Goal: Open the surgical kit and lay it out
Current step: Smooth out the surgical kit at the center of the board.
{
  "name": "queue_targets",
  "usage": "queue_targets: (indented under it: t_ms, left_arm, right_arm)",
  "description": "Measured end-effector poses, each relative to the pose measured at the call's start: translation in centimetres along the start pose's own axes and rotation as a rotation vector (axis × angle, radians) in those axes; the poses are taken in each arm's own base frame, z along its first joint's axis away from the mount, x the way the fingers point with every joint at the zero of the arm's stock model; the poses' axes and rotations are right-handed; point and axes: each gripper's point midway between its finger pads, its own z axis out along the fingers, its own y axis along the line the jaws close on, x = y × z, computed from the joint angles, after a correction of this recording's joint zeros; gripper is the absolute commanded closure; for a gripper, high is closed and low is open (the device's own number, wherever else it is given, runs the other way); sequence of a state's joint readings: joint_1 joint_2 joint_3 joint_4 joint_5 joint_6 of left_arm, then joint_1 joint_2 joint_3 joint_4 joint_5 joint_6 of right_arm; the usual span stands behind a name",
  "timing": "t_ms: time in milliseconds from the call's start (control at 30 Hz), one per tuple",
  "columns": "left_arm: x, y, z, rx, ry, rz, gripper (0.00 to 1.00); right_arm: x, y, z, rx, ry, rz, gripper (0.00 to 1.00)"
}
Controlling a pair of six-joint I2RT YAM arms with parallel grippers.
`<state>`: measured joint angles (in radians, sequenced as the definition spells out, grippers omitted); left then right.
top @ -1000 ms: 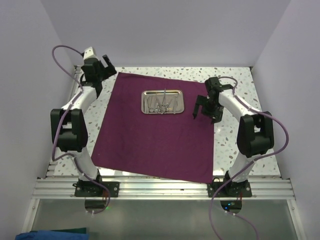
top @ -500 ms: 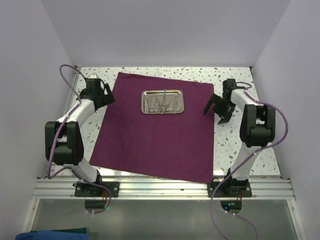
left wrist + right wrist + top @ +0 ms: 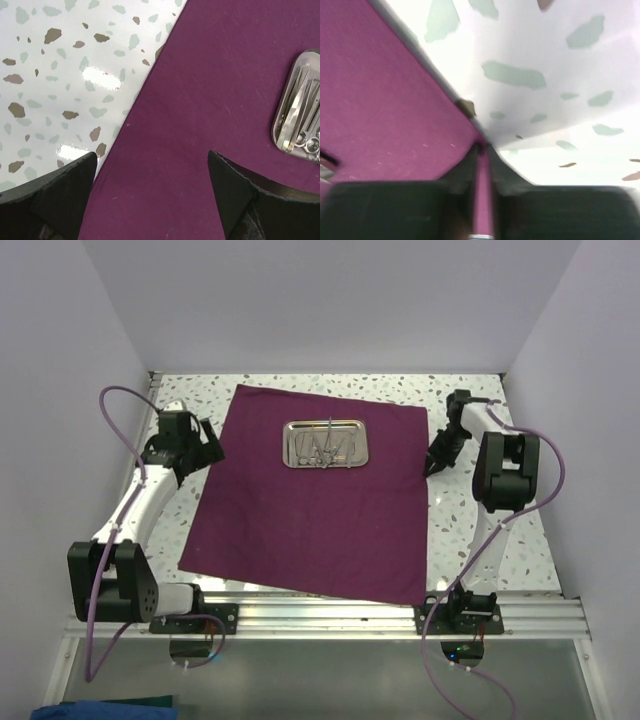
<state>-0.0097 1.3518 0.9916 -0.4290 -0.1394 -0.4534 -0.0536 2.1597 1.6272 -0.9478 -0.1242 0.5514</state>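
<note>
The dark purple cloth wrap (image 3: 310,510) lies spread flat on the table. On its far half sits the small steel tray (image 3: 326,443), and several thin silver instruments (image 3: 325,451) are piled inside it. My left gripper (image 3: 205,452) hovers open over the cloth's left edge (image 3: 131,107), with nothing between its fingers. The left wrist view shows the tray (image 3: 280,117) with instruments (image 3: 302,120) at the right. My right gripper (image 3: 432,468) is down at the cloth's right edge, shut, with the purple cloth edge (image 3: 481,170) pinched between its fingertips (image 3: 481,147).
The speckled white tabletop (image 3: 480,530) shows as bare strips left and right of the cloth. Plain walls close in three sides. A metal rail (image 3: 320,615) with the arm bases runs along the near edge.
The left arm drew back from the far-left corner toward the cloth's left edge, still open. The right gripper swung right to the cloth's right edge and shut there.
</note>
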Motion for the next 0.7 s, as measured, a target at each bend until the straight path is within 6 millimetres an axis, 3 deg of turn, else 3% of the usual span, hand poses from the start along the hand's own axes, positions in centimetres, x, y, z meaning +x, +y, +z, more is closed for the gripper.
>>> queue_targets:
  t_ms: [33,367,700]
  left_arm:
    - [0.2,0.1,-0.4,0.0,0.0,0.0,0.05]
    - [1.8,1.0,-2.3,-0.008,0.022,-0.018,0.05]
    - [2.4,0.5,-2.5,0.005,0.046,-0.034,0.04]
  right_arm:
    - [-0.1,0.0,0.1,0.006,0.01,-0.002,1.0]
    - [-1.9,2.1,0.2,-0.022,0.048,-0.009,1.0]
    - [-8.8,6.8,-0.2,-0.139,-0.135,-0.026,1.0]
